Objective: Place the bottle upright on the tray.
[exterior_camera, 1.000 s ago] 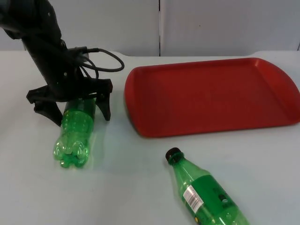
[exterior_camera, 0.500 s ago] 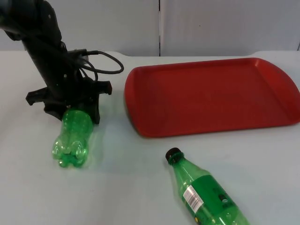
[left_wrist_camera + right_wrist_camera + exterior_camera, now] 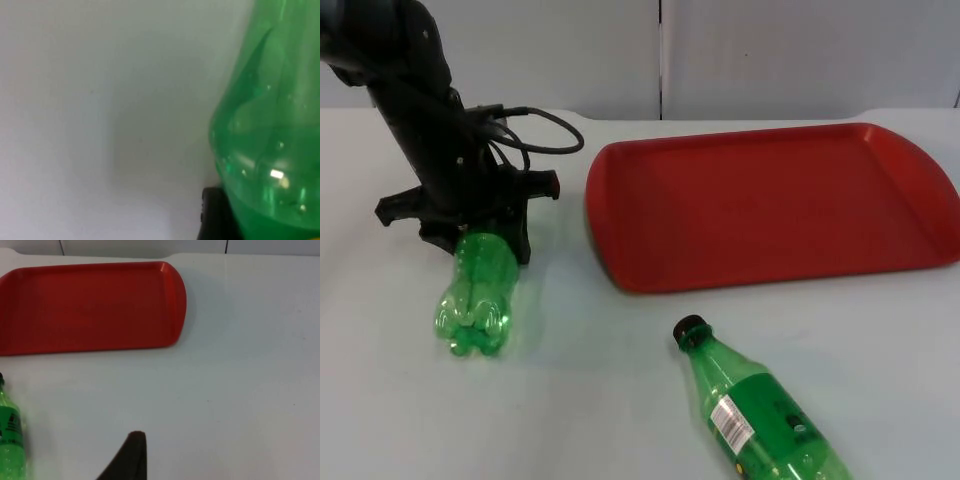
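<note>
White table (image 3: 620,400), seen from above and from both wrists. The red tray (image 3: 770,205) lies flat and bare at the right of the table's far half, its raised rim suited to receive an upright bottle. The left arm reaches down at the table's left, and the left gripper (image 3: 480,238) is closed on the middle of a labelled green bottle (image 3: 475,295), which lies on its side with its lobed base pointing toward the camera, well apart from the tray; a hold nearer the neck would, in judgement, let the body swing down to vertical once lifted. In the left wrist view the green bottle wall (image 3: 270,125) curves close to the lens beside a black fingertip (image 3: 215,215). A second, labelled green bottle (image 3: 755,410) with a black cap lies on its side near the front edge, its base cut off by the picture's border. The right arm waits; its fingertip (image 3: 127,457) stands over bare table, and that gripper is open. The held bottle's cap is hidden behind the gripper
</note>
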Robot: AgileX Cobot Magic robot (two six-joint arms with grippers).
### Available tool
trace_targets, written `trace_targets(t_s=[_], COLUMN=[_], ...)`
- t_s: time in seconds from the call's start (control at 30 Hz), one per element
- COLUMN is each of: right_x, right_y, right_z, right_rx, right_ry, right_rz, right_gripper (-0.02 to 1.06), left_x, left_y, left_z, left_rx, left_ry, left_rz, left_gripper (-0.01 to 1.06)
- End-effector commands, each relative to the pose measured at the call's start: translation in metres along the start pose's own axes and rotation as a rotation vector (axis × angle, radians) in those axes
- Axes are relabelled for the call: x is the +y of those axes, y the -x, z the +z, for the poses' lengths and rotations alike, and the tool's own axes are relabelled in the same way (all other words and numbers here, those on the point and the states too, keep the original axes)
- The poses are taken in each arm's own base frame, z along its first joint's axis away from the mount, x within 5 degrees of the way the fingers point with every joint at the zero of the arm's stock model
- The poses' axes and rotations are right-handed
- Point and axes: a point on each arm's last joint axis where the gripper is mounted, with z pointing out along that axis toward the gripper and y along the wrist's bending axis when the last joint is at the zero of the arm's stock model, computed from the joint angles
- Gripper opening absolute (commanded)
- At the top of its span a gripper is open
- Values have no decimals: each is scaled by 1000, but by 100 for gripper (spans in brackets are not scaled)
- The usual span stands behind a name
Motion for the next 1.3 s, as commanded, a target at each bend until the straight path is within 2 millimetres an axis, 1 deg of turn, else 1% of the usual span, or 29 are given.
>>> trace_targets(t_s=[0.0,0.03,0.07,0.13,0.17,0.2,0.23,0.33,0.37,0.47,0.57,0.6,0.7,0.73,0.8,0.9,1.03,1.07,1.2,1.23,1.27], right_x=[0,0,0,0,0,0,0,0,0,0,0,0,0,0,0,0,0,0,0,0,0], right_y=[0,0,0,0,0,0,0,0,0,0,0,0,0,0,0,0,0,0,0,0,0], right_z=[0,0,0,0,0,0,0,0,0,0,0,0,0,0,0,0,0,0,0,0,0], right_rx=[-6,-6,-6,-6,-6,-6,-6,-6,-6,-6,-6,-6,-6,-6,-6,-6,-6,-6,-6,-6,-6], right_ry=[1,1,1,1,1,1,1,1,1,1,1,1,1,1,1,1,1,1,1,1,1], right_rz=[5,5,5,5,5,5,5,5,5,5,5,5,5,5,5,5,5,5,5,5,5], right_gripper=[105,105,105,105,105,105,105,105,105,105,105,105,105,105,105,105,105,105,105,105,105], left_x=[-7,-7,-9,-14,-15,-15,-19,-26,-26,-34,-41,-41,-45,-45,-47,-52,-70,-70,-93,-93,-100], left_y=[4,4,7,12,13,13,16,19,19,18,15,15,11,11,11,11,11,11,9,9,9], left_z=[-21,-21,-31,-56,-62,-62,-80,-122,-122,-166,-201,-201,-227,-227,-241,-245,-250,-250,-257,-257,-259], left_rx=[-67,-67,-100,-193,-214,-214,-284,-437,-437,-594,-726,-726,-829,-829,-901,-948,-1038,-1038,-1178,-1178,-1230], left_ry=[-26,-26,-31,-46,-50,-50,-62,-89,-89,-125,-158,-158,-189,-189,-207,-210,-231,-231,-214,-214,-203], left_rz=[-8,-8,-4,11,15,15,22,36,36,79,116,116,136,136,142,171,235,235,306,306,314], left_gripper=[0,0,0,0,0,0,0,0,0,0,0,0,0,0,0,0,0,0,0,0,0])
